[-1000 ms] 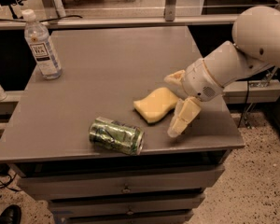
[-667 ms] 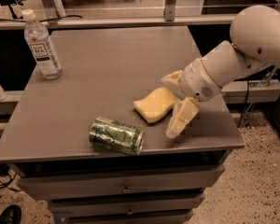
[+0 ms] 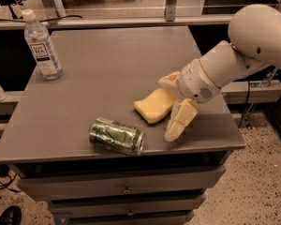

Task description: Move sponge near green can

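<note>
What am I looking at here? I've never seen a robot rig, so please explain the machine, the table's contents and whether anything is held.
One camera looks down on a grey table. The white limb from the right is the robot's arm; the two cream fingers at its end form its claw. On the table: a pale yellow sponge, a dented green can on its side, and an upright water bottle far left. The claw is open, straddling the sponge's right end; the sponge lies flat, not lifted.

Hand (image 3: 167,108) around sponge (image 3: 151,108), right of green can (image 3: 116,136)
</note>
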You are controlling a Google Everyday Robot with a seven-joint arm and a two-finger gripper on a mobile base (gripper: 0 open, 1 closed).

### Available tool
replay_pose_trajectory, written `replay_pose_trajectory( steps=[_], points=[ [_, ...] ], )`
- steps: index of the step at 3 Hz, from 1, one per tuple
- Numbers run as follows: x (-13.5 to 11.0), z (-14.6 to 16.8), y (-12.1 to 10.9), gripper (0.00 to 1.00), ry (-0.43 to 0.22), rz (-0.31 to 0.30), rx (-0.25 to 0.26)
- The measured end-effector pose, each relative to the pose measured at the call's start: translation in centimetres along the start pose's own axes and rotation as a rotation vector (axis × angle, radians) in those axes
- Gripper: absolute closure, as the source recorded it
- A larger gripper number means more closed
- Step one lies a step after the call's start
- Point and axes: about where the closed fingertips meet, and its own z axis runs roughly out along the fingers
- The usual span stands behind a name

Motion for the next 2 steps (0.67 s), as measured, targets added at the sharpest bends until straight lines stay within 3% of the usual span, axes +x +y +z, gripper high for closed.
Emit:
replay_pose_trajectory(
  steps=[2],
  points=[
    [-0.16, 1.07, 1.25, 0.0, -0.007, 0.005, -0.042]
  ],
)
